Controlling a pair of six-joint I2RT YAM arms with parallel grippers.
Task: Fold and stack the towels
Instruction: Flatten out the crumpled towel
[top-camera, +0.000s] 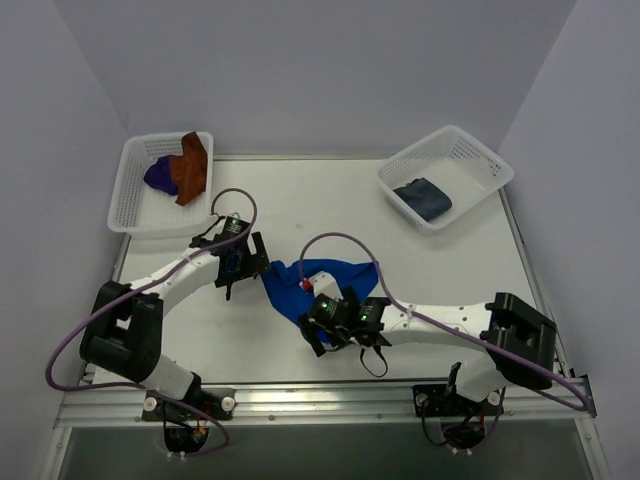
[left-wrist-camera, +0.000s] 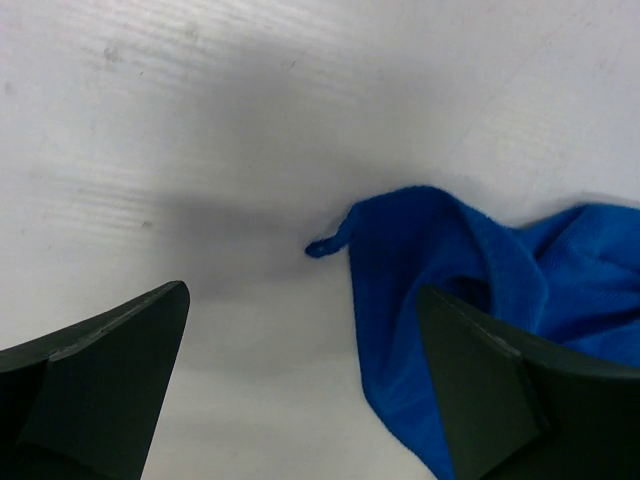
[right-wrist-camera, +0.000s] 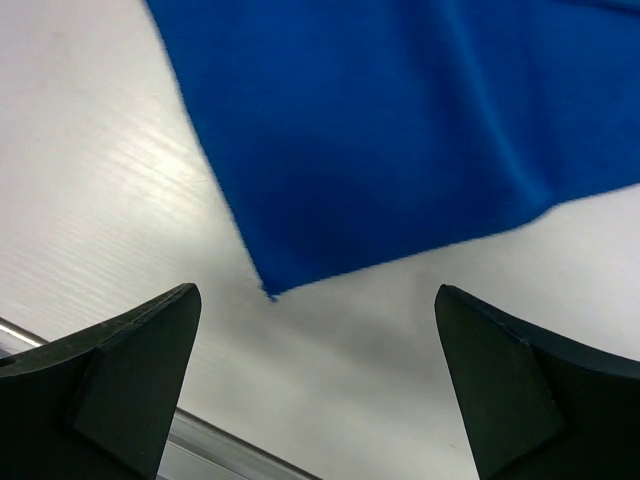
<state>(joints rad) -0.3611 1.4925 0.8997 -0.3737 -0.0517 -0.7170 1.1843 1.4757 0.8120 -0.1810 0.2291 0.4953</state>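
- Blue towel: the cloth in hand, as we judge it. It lies unfolded and rumpled on the table between the two arms. Its near corner lies flat and points toward the table's near edge.
- Right gripper: hangs over that near corner with its jaws spread to their widest, and has hold of nothing. If it closes off to one side, we expect a pinch on bare table and a missed corner.
- Left gripper: hangs above the cloth's left tip, where a small hanging loop sticks out. It too is fully open and empty, with one finger over cloth and the other over bare table. A grip on the bunched ridge rather than the tip could gather two layers and skew the fold.
- We also note that uneven lifting by the two arms could drag the cloth and leave a crooked crease.
- Left basket, far: holds the rust-brown towel and the purple towel, both crumpled.
- Right basket, far: holds the dark blue towel, which appears folded. A loose fold laid on it could slide off.
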